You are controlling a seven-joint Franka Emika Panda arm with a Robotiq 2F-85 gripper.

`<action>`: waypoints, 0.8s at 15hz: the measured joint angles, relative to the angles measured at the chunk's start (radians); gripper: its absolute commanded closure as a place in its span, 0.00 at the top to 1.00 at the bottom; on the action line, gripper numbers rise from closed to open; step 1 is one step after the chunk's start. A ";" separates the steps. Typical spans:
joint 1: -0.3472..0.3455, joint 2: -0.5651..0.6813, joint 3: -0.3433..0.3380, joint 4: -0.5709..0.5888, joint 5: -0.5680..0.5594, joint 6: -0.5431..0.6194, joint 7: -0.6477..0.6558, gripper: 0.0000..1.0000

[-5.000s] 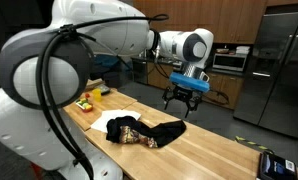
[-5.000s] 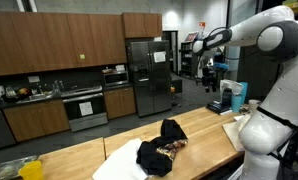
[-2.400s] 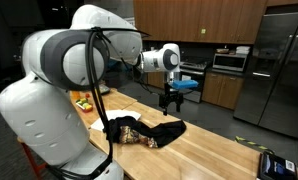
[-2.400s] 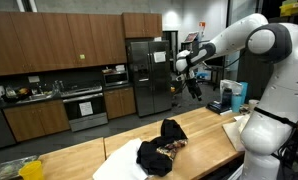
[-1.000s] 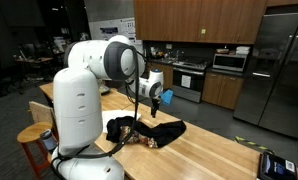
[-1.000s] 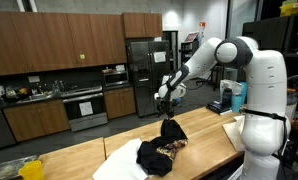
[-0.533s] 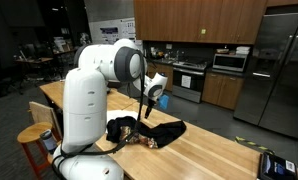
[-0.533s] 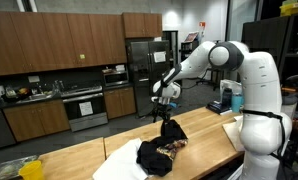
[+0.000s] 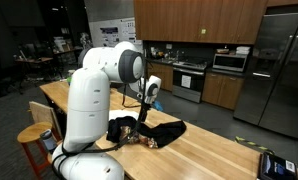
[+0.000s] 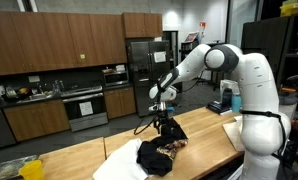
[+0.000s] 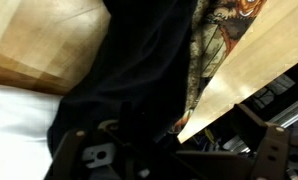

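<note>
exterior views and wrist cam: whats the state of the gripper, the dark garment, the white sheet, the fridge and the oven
gripper: open, fingers pointing down right at the dark garment; contact unclear
dark garment: crumpled in a heap on the wooden table, patterned lining showing
white sheet: lying flat, partly under the garment
fridge: doors shut
oven: door shut
</note>
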 measured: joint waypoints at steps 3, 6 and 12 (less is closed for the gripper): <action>0.032 0.004 0.001 0.011 -0.154 -0.017 -0.005 1.00; 0.050 0.007 -0.003 0.011 -0.304 0.035 0.010 1.00; 0.052 0.055 -0.031 0.040 -0.419 0.119 0.181 1.00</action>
